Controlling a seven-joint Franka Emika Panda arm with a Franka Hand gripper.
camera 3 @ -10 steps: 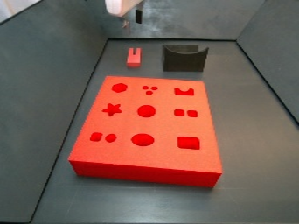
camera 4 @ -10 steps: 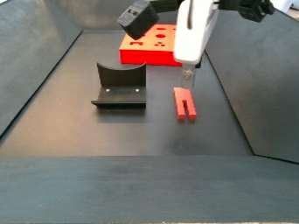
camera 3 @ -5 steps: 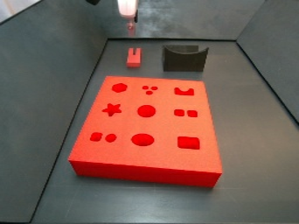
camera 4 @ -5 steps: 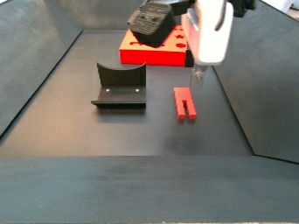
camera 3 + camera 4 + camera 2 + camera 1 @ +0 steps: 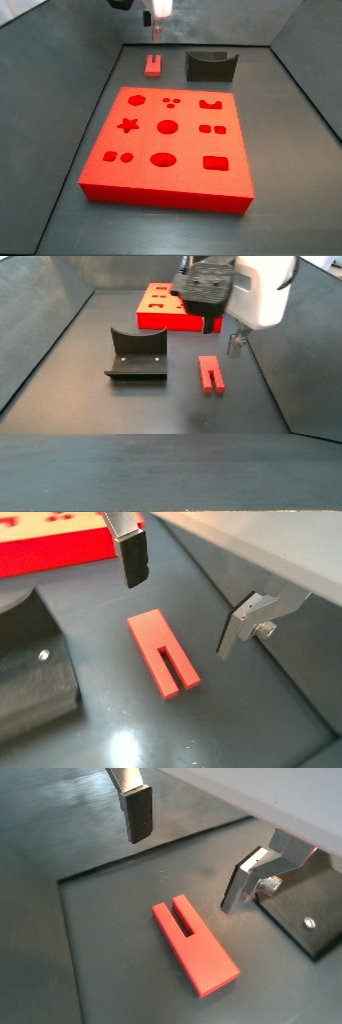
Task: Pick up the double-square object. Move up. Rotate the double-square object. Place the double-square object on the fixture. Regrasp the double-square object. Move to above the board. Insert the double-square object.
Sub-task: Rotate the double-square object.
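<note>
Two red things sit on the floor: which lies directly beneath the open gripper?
The small red slotted double-square object, lying flat between the gripper fingers' lines. The large red recessed board sits farther off.

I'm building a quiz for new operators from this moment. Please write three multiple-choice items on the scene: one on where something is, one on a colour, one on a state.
1. Where does the double-square object lie?
A. On the floor beside the fixture
B. In the fixture's notch
C. On the board

2. What colour is the board?
A. Blue
B. Red
C. Grey

3. How is the gripper?
A. Shut on the double-square object
B. Open, above the object, holding nothing
C. Shut on the fixture

Answers:
1 A: a side view shows it flat on the dark floor, apart from the fixture.
2 B: both side views show a red slab.
3 B: both wrist views show the fingers spread wide, with the object lying below them.
</note>
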